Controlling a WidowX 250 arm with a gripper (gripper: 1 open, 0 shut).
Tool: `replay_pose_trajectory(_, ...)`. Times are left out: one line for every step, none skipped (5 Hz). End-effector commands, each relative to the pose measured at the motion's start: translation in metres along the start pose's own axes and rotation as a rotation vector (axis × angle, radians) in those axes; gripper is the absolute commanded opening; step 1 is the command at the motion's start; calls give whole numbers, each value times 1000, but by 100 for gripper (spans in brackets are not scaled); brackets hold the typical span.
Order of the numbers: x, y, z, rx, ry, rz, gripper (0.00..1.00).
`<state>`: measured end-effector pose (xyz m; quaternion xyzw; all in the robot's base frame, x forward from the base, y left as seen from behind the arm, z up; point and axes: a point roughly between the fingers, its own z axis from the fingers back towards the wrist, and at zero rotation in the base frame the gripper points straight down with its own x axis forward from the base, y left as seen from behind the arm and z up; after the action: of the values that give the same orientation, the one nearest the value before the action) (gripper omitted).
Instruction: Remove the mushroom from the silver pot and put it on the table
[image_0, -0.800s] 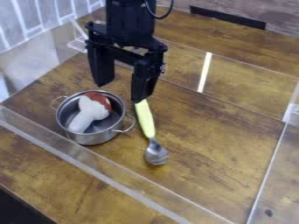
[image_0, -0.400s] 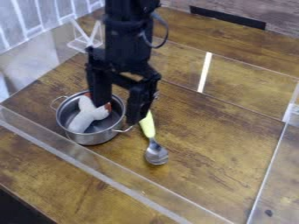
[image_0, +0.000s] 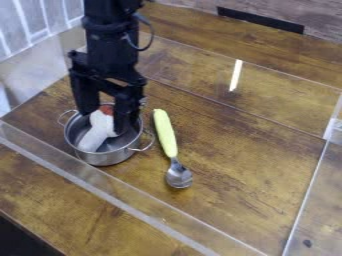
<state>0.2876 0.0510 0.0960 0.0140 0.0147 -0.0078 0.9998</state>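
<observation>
Along the bottom edge of the frame, a clear acrylic wall (image_0: 201, 225) fences the front of the table (image_0: 254, 150), whose dark-grained brown planks lie bare across the lower right. Just behind that wall, near the middle of the frame, a spoon (image_0: 168, 148) lies flat with its silver bowl toward the viewer and its yellow-green handle pointing away, close beside the pot but not touching it. Left of the spoon sits the silver pot (image_0: 67, 128), and the mushroom (image_0: 99, 133) is inside it, lying tilted with its thick white stem toward the lower left and only a sliver of reddish-brown cap showing behind a black finger. Directly above the pot, the gripper (image_0: 110, 112) points straight down with its fingers spread wide on either side of the mushroom, clamped on nothing; that straddling pose looks set up for closing on the stem or cap. Farther back, the black arm rises out of the top of the frame, and bare planks stretch to the upper right.
</observation>
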Motion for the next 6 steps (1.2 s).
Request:
replay_pose_trajectory(9,10,1,1,-87,-36,100)
replay_pose_trajectory(16,10,-16,-5,-112,-94,100)
replay_pose_trajectory(19,10,-33,-19,-139,-152,100)
replay_pose_trajectory(19,10,-45,-36,-159,-197,100)
replay_pose_trajectory(32,14,-49,-35,-168,-160,100)
replay_pose_trajectory(45,21,-49,-34,-180,-102,100)
